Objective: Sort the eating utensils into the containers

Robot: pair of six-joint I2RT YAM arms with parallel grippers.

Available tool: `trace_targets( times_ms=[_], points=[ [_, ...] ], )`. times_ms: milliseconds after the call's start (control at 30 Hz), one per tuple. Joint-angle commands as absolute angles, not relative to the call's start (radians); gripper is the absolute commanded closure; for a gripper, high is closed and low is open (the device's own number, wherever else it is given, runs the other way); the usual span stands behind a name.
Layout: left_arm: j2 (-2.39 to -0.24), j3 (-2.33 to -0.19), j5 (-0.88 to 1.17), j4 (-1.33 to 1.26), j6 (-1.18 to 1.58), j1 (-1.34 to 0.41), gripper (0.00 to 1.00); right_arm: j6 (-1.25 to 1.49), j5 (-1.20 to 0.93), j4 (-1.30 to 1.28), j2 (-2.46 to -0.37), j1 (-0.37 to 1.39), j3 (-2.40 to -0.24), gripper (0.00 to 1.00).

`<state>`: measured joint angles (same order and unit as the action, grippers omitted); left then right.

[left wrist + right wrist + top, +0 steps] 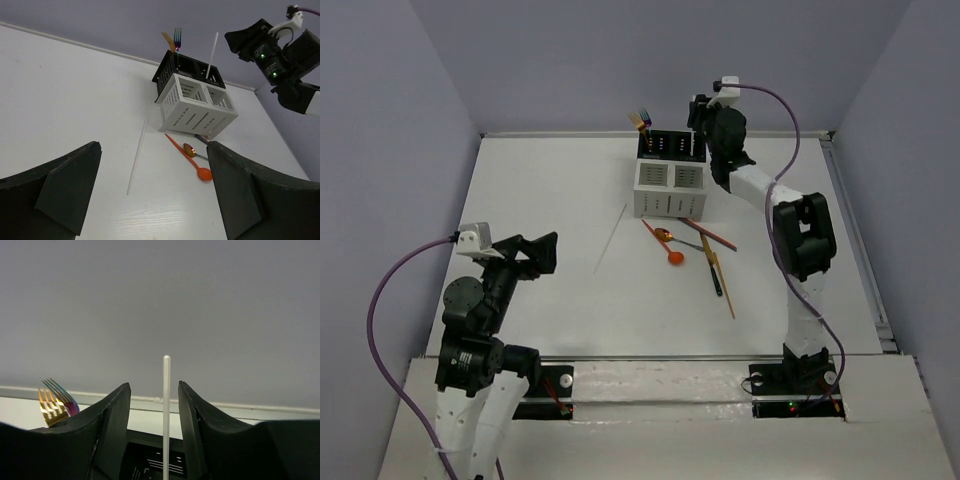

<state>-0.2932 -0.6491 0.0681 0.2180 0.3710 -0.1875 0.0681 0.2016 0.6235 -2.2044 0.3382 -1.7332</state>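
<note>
Right wrist view: the right gripper (154,386) gapes around the thin white stick (166,415), which stands in the black perforated caddy box (150,455) near the tabletop's far edge. The grasp is still to come. Next, lower straight over the stick. The left gripper (152,145) is open and empty.

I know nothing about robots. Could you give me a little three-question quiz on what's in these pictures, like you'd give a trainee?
1. True or false: the forks stand in a white compartment of the caddy.
2. What stands between the open fingers of the right gripper? A) an orange spoon B) an upright white stick C) a fork
3. Fill in: seen from above, the other white stick, lying on the table, is to the ___ of the caddy.
Key: 1 false, they stand in a black compartment; 2 B; 3 left.
</note>
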Motion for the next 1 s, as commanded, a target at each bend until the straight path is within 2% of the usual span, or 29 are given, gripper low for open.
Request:
trace_targets(
  times_ms=[0, 200, 367, 533, 667, 967],
  points=[
    [-0.272, -0.66, 0.078, 0.164, 0.356, -0.178, 0.01, 0.086, 0.178, 0.576, -2.005, 0.374, -1.695, 0.51],
    [-0.252, -0.66, 0.084, 0.164, 0.356, -0.178, 0.01, 0.135, 0.198, 0.289, -1.872, 0.53, -1.643, 0.5],
    [-0.244, -0.658, 0.09, 0.166, 0.356, -0.178, 0.01, 0.172, 0.316, 0.171, -1.83, 0.716, -1.534, 0.44],
    [-0.232, -0.657, 0.094, 0.166, 0.357, -0.198, 0.01, 0.277, 0.425, 0.054, -1.902, 0.879, -1.531, 0.38],
    [-0.224, -0.657, 0.094, 0.166, 0.359, -0.209, 0.01, 0.356, 0.506, 0.002, -1.983, 0.936, -1.555, 0.36],
    [-0.201, -0.661, 0.069, 0.175, 0.362, -0.241, 0.01, 0.483, 0.535, -0.123, -2.201, 0.936, -1.652, 0.36]
  ],
)
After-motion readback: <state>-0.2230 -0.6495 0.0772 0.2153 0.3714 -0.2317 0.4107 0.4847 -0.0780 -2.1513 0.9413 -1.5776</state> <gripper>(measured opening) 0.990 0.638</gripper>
